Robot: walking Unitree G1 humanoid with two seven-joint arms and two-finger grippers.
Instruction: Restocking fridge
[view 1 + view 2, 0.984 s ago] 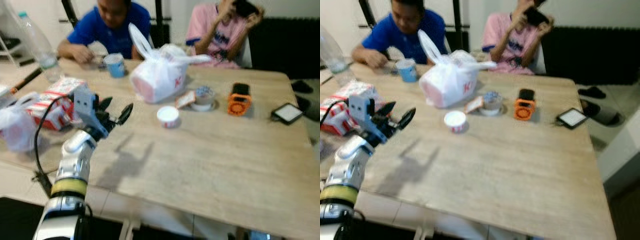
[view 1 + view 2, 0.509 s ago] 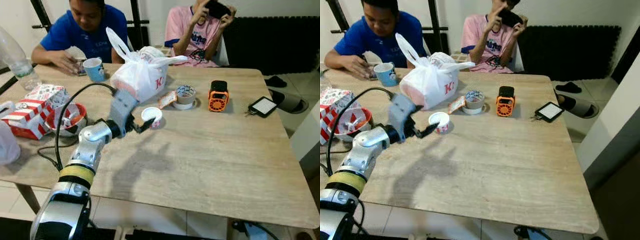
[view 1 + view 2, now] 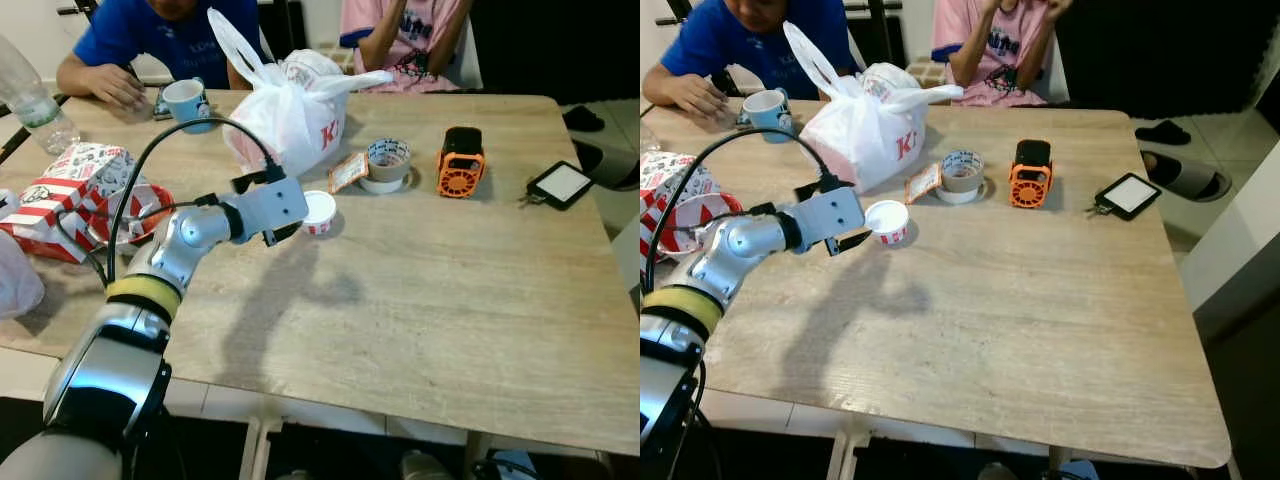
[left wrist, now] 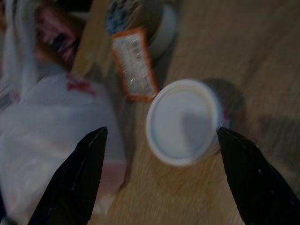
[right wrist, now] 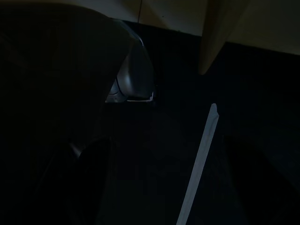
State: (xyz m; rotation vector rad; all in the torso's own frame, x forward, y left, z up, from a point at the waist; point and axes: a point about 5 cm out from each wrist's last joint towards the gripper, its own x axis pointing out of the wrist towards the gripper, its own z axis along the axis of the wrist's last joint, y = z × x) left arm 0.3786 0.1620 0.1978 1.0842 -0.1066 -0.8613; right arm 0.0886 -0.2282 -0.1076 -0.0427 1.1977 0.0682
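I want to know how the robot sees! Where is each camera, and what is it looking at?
Left eye view: on the head, looking down at the table; the left arm reaches to the small white cup.
Right eye view: beside it, the same scene.
Left wrist view: on the left wrist, looking along the open fingers of the left gripper at that cup, as both eyes do.
Right wrist view: on the right wrist, hanging in the dark; little can be made out.

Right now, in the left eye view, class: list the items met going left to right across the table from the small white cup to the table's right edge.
small white cup → orange-edged packet → tape roll → orange gadget → black-framed tablet
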